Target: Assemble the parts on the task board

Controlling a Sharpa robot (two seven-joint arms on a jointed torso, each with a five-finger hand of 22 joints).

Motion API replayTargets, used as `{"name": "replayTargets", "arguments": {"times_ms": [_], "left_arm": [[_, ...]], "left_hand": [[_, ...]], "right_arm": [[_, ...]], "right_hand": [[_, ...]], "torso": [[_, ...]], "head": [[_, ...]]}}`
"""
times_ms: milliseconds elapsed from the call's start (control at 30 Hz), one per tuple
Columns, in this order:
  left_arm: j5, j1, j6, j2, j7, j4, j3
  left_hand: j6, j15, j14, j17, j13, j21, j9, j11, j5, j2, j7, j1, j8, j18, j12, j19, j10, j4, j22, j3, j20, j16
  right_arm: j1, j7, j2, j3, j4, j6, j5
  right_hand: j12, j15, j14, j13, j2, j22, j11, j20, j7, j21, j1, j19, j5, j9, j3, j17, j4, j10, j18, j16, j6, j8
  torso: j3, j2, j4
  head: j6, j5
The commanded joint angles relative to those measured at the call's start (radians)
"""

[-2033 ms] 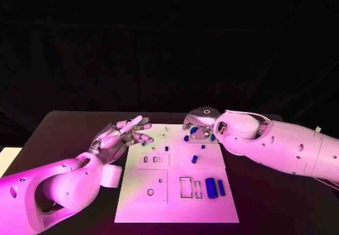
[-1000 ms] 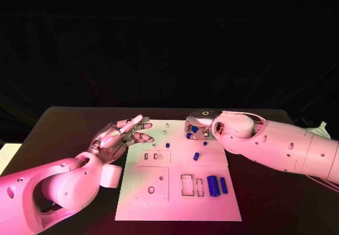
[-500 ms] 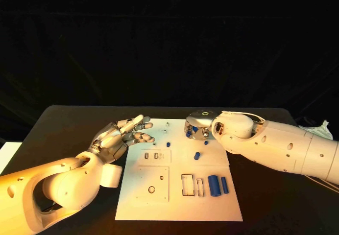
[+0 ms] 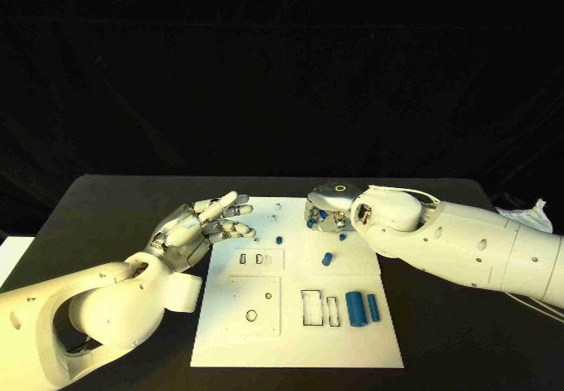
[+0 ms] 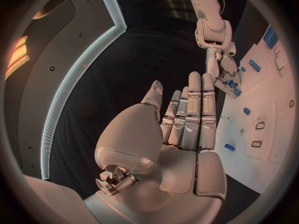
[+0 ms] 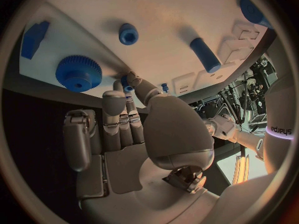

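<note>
A: What does the head view show?

B: The white rectangular task board (image 4: 253,338) lies mid-table on the black table (image 4: 106,212). The left hand (image 4: 200,229) hovers at the board's left edge, fingers spread, holding nothing. The right hand (image 4: 327,208) is bent down over the board's far right corner, among small blue parts there. Two blue cylinders (image 4: 362,309) lie side by side near the right edge, and a short blue peg (image 4: 327,260) lies mid-board.

A: And the left wrist view?

B: The left hand (image 5: 181,129) has its fingers straight and close together, palm empty, off the board (image 5: 274,149). Beyond it the right hand (image 5: 225,72) reaches down onto the far corner.

A: The right wrist view?

B: The right hand (image 6: 124,129) pinches a tiny blue pin (image 6: 126,86) between thumb and a fingertip, just beside a blue toothed gear (image 6: 78,72) on the board (image 6: 162,20). A blue socketed round part (image 6: 128,34) and a blue cylinder (image 6: 205,55) lie further on.
</note>
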Motion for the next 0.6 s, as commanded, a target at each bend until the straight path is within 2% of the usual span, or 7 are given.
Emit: {"name": "replayTargets", "arguments": {"times_ms": [33, 300, 467, 600], "left_arm": [[0.001, 0.002, 0.013, 0.000, -0.002, -0.003, 0.001], [0.001, 0.003, 0.012, 0.000, -0.004, -0.006, 0.001], [0.001, 0.004, 0.012, 0.000, -0.005, -0.006, 0.001], [0.001, 0.005, 0.013, 0.002, -0.006, -0.006, 0.001]], "left_hand": [[-0.004, 0.002, -0.007, 0.002, -0.001, 0.007, -0.001, -0.002, 0.003, 0.007, 0.004, 0.001, -0.004, 0.009, -0.007, -0.006, -0.008, -0.005, 0.001, 0.001, 0.005, 0.003], [-0.005, 0.002, -0.009, 0.005, -0.001, 0.007, -0.001, -0.002, 0.003, 0.009, 0.004, 0.004, -0.005, 0.009, -0.007, -0.007, -0.010, -0.009, 0.001, 0.003, 0.005, 0.003], [-0.006, 0.002, -0.010, 0.006, -0.001, 0.007, -0.001, -0.001, 0.004, 0.010, 0.005, 0.005, -0.005, 0.009, -0.007, -0.008, -0.011, -0.011, 0.001, 0.005, 0.005, 0.003], [-0.007, 0.003, -0.011, 0.007, -0.001, 0.007, -0.001, -0.001, 0.004, 0.010, 0.005, 0.006, -0.005, 0.009, -0.007, -0.009, -0.012, -0.012, 0.001, 0.006, 0.005, 0.002]], "right_arm": [[0.003, -0.021, 0.000, 0.003, 0.008, -0.078, -0.009], [0.016, -0.059, 0.017, 0.007, -0.011, -0.084, -0.016], [0.020, -0.077, 0.040, 0.007, -0.027, -0.094, -0.020], [0.024, -0.092, 0.063, 0.007, -0.049, -0.116, -0.028]], "right_hand": [[-0.008, -0.009, 0.000, -0.002, 0.007, 0.122, -0.008, -0.009, -0.018, 0.004, -0.004, 0.015, -0.011, 0.038, 0.032, 0.003, 0.030, 0.018, -0.014, 0.007, 0.028, 0.030], [-0.013, -0.010, -0.001, -0.003, 0.003, 0.124, -0.009, -0.010, -0.020, 0.005, -0.003, 0.016, -0.023, 0.042, 0.037, 0.006, 0.033, 0.020, -0.015, 0.011, 0.029, 0.030], [-0.018, -0.009, -0.001, -0.004, -0.001, 0.123, -0.007, -0.010, -0.019, 0.005, -0.005, 0.015, -0.026, 0.043, 0.039, 0.006, 0.037, 0.016, -0.014, 0.012, 0.027, 0.028], [-0.019, -0.007, -0.002, -0.006, -0.005, 0.124, -0.006, -0.010, -0.018, 0.005, -0.011, 0.016, -0.031, 0.045, 0.041, 0.007, 0.045, 0.012, -0.015, 0.013, 0.024, 0.025]], "torso": [[-0.0009, 0.001, 0.0010], [-0.0028, 0.004, 0.0024], [-0.0009, 0.005, 0.0023], [-0.0028, 0.006, 0.0044]], "head": [[0.004, 0.002], [0.012, 0.001], [0.014, 0.006], [0.017, 0.007]]}}
